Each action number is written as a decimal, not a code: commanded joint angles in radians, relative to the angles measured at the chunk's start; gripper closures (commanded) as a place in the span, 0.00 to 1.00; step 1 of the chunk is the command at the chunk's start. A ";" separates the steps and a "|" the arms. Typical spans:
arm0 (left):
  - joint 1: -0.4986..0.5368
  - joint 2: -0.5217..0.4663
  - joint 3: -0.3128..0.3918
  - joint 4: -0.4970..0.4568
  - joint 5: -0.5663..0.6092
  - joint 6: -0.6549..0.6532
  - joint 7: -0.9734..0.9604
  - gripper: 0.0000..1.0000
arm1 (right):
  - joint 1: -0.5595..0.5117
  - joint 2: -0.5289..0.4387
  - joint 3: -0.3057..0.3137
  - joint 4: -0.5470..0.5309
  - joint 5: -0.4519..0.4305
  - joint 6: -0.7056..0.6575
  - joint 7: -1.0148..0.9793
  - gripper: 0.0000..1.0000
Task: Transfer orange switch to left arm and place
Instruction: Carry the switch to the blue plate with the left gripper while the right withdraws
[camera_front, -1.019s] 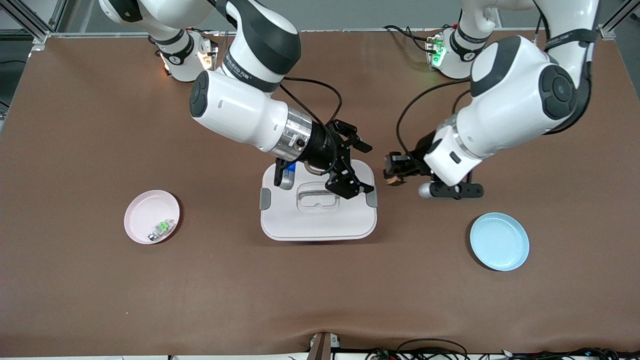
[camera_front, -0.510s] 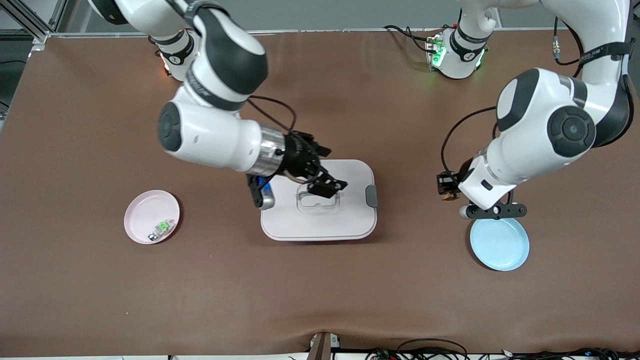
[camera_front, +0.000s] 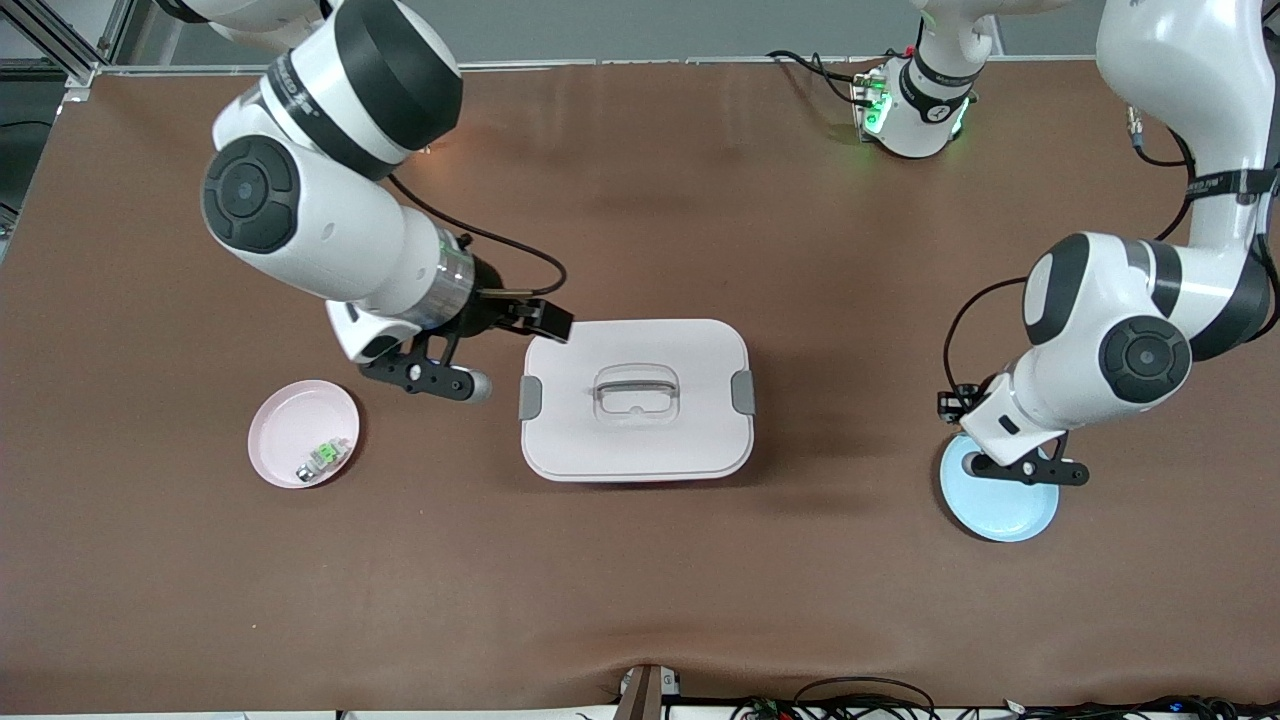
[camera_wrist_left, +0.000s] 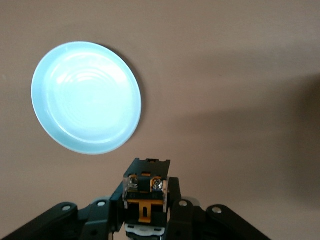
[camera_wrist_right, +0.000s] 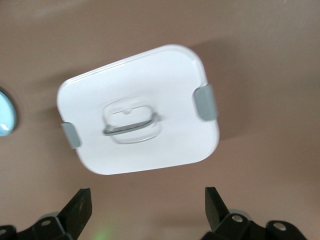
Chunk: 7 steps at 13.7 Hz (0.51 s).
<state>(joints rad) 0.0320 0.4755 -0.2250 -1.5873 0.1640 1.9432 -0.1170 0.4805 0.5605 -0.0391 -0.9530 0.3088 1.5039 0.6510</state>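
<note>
The orange switch (camera_wrist_left: 145, 196), a small black block with orange markings, is clamped between my left gripper's (camera_wrist_left: 146, 204) fingers. In the front view that left gripper (camera_front: 955, 403) hangs over the table just beside the blue plate's (camera_front: 1010, 510) rim, toward the robots. The blue plate (camera_wrist_left: 86, 97) lies bare in the left wrist view. My right gripper (camera_front: 535, 318) is open and empty, up beside the white box (camera_front: 636, 440) at the corner toward the right arm's end. In the right wrist view its fingers (camera_wrist_right: 80, 207) stand wide apart, with the box (camera_wrist_right: 165, 80) farther off.
A pink plate (camera_front: 285, 420) toward the right arm's end holds a small green-and-white part (camera_front: 325, 456). The box stands closed mid-table, with grey latches (camera_front: 743, 392) and a recessed handle (camera_front: 636, 385). A sliver of the blue plate (camera_wrist_right: 5, 116) shows in the right wrist view.
The left arm has carried the switch from beside the box to the blue plate's edge. The right arm has drawn back from over the box lid toward its own end.
</note>
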 joint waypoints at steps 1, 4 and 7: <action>0.032 0.047 -0.007 -0.020 0.081 0.101 0.016 1.00 | -0.077 -0.024 0.012 -0.018 -0.068 -0.069 -0.259 0.00; 0.071 0.109 -0.007 -0.023 0.181 0.190 0.017 1.00 | -0.132 -0.047 0.012 -0.018 -0.236 -0.106 -0.474 0.00; 0.113 0.167 -0.008 -0.025 0.261 0.268 0.019 1.00 | -0.178 -0.079 0.013 -0.018 -0.356 -0.158 -0.536 0.00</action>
<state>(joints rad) 0.1117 0.6199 -0.2243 -1.6096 0.3806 2.1629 -0.1142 0.3301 0.5294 -0.0425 -0.9529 0.0134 1.3787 0.1503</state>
